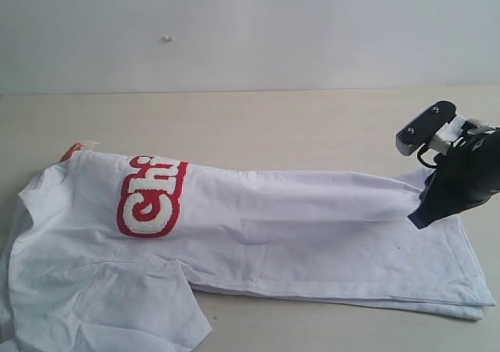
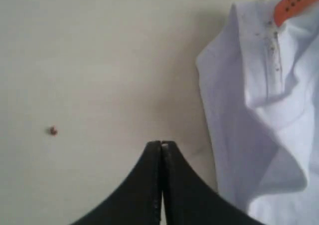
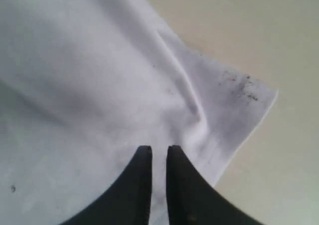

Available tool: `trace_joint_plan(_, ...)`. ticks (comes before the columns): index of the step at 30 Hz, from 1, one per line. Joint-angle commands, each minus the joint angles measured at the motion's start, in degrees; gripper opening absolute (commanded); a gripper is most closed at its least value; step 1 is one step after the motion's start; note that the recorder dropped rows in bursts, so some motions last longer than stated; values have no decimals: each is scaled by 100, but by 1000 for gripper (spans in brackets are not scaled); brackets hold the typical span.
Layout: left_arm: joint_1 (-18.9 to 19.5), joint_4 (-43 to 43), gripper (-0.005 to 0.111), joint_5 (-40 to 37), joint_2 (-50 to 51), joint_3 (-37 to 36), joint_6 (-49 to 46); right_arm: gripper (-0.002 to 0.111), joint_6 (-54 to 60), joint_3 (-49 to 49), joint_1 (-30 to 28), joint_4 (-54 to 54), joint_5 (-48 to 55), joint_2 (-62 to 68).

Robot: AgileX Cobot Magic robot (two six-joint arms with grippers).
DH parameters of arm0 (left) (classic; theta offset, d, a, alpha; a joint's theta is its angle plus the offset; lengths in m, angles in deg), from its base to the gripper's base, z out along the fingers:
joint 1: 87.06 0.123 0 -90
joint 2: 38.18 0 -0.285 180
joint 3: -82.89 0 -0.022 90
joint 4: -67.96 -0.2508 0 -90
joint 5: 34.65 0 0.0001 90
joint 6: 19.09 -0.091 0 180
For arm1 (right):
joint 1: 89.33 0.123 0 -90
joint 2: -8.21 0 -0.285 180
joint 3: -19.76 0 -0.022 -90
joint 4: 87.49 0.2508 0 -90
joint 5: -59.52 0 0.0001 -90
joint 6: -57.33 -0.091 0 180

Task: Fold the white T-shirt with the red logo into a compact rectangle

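Note:
The white T-shirt (image 1: 312, 227) lies folded lengthwise across the table, neck to the left and hem to the right. Only part of the red logo (image 1: 152, 196) shows, its fuzzy white letters wrapping over the fold. A small orange neck tag (image 1: 72, 151) pokes out at the far left. My right gripper (image 1: 419, 221) hangs over the hem end; in its wrist view the gripper (image 3: 158, 149) stands slightly open above the white cloth (image 3: 99, 85), near a speckled corner (image 3: 249, 100). My left gripper (image 2: 162, 144) is shut and empty over bare table beside the collar (image 2: 264, 110) and the tag (image 2: 294, 0).
The light wooden table (image 1: 273, 126) runs back to a pale wall. A sleeve (image 1: 156, 305) spreads toward the front left edge. A tiny red speck (image 2: 53, 130) lies on the tabletop near the left gripper. The left arm is out of the exterior view.

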Motion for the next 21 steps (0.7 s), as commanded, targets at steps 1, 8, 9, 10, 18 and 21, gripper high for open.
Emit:
trace_joint_plan(1,-28,912,13,-848,-524,-6,-96,9,-28,32,-16,305,14,-278)
trace_joint_plan(8,-28,3087,57,-3640,-873,-88,-1928,9,-17,32,-16,834,213,-493)
trace_joint_plan(9,-28,3101,57,-3712,-873,-262,-1889,9,-6,32,-16,832,275,-502)
trace_joint_plan(10,-28,3117,57,-3726,-873,-426,-1876,9,-6,32,-16,832,309,-536)
trace_joint_plan(18,-28,3113,61,-3145,-873,-1601,-1849,9,244,32,-16,1335,378,-841)
trace_joint_plan(21,-28,3398,62,-3041,-873,-1721,-1967,9,246,32,-16,1335,404,-841)
